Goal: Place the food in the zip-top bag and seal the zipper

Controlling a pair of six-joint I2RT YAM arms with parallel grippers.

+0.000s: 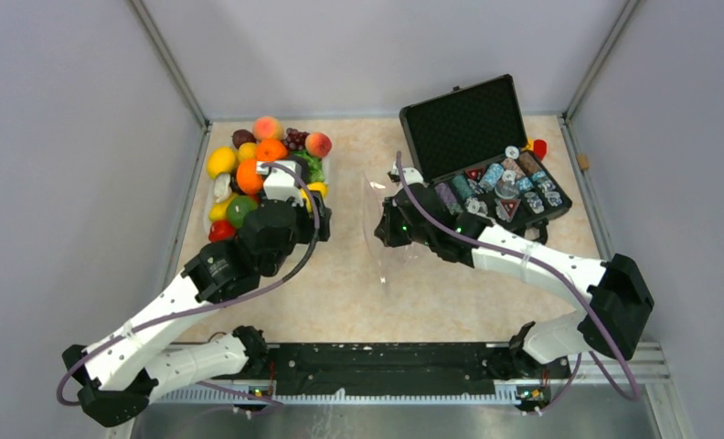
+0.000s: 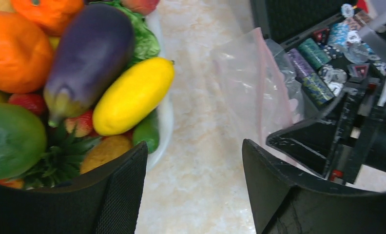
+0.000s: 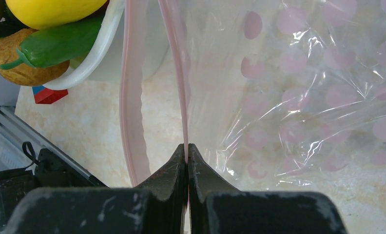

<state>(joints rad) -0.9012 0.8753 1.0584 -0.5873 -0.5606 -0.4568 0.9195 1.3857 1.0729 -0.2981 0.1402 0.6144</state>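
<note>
The food lies piled in a white basin [image 2: 165, 117]: dark purple eggplant [image 2: 91, 53], yellow mango-like fruit [image 2: 132, 95], green lettuce [image 2: 144, 39] and a peach [image 1: 318, 144]. My left gripper [image 2: 195, 146] is open and empty, high over bare table between the basin and the bag; it also shows in the top view [image 1: 320, 218]. The clear zip-top bag [image 3: 288, 87] stands with its mouth open. My right gripper [image 3: 186, 146] is shut on one lip of the pink zipper [image 3: 181, 73]; the other lip [image 3: 130, 107] bows away to the left. No food shows inside the bag.
An open black case [image 1: 473, 119] with several chips and dice [image 1: 509, 187] stands at the back right, just behind my right arm. Other toy fruit, oranges [image 2: 15, 48] and a cucumber [image 3: 54, 41], fill the basin. A small red block [image 3: 47, 95] lies by the basin.
</note>
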